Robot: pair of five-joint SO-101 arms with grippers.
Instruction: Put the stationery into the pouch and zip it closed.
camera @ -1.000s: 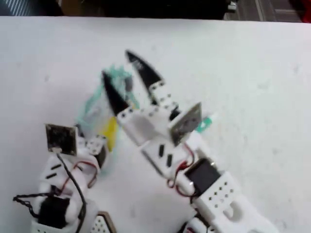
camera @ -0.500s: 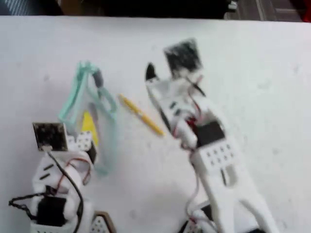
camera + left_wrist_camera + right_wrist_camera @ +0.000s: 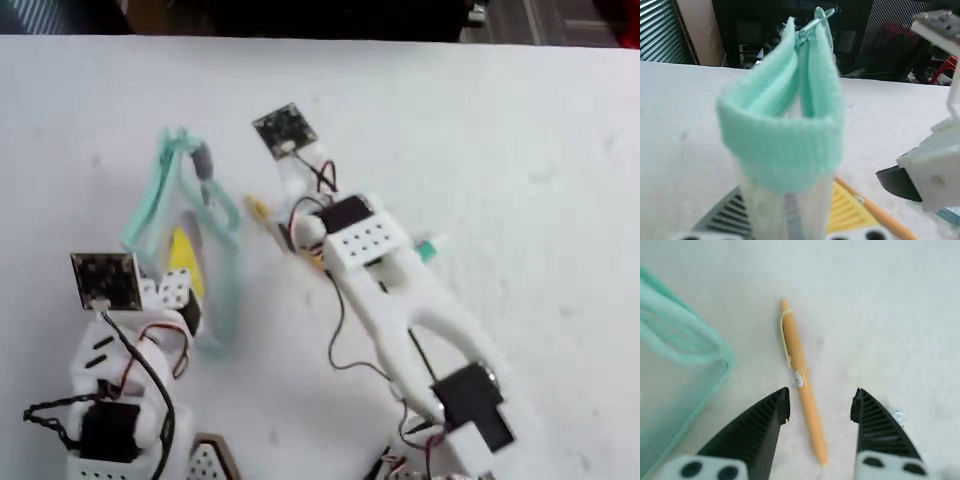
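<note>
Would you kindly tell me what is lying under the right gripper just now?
An orange pen lies flat on the table under the open right gripper, between its fingers and beside the pouch. In the high view, the arm covers most of the pen.

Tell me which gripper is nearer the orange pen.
Right. The right gripper sits over the pen, with its open jaws on either side of it. The left gripper holds the pouch, off to the pen's side.
</note>
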